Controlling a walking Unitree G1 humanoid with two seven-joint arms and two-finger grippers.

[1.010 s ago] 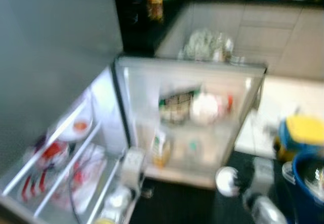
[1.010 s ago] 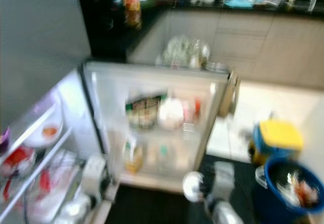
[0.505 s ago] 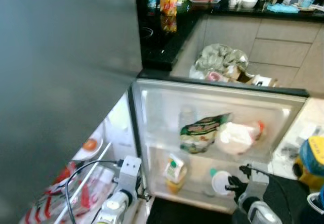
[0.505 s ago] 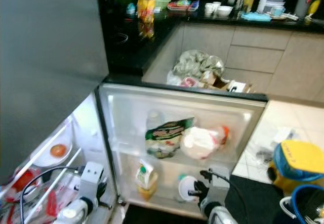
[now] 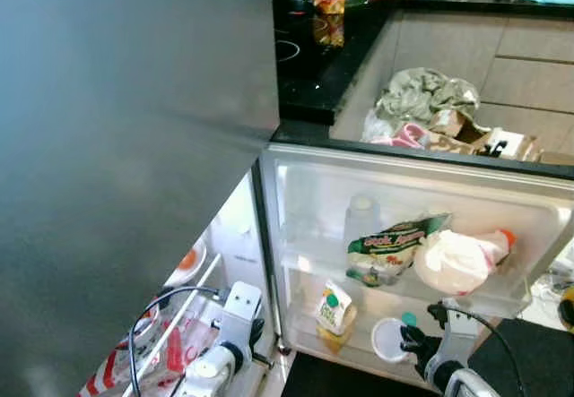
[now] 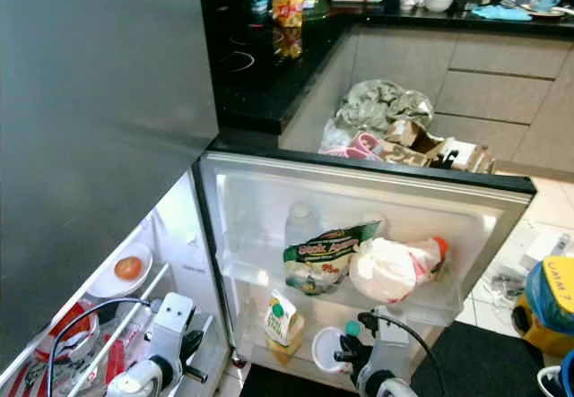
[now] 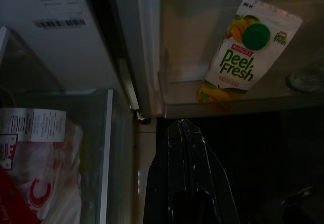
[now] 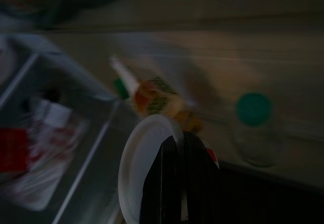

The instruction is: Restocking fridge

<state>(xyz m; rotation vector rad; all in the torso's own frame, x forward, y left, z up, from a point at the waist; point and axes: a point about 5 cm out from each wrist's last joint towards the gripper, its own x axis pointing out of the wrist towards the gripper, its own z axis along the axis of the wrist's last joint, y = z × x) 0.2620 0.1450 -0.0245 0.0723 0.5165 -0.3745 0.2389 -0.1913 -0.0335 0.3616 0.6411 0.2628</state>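
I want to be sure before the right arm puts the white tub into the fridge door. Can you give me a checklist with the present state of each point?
1. Fridge door open: ok.
2. White tub held by the right tool: ok, the black fingers close on it in the right wrist view.
3. Free place on the lower door shelf: cannot tell; the juice carton and a green-capped jar already stand there.
4. Upper door shelf: not ok for more, it holds a bottle, a green bag and a white bag.
5. Left tool out of the way: ok, shut and low by the door hinge.
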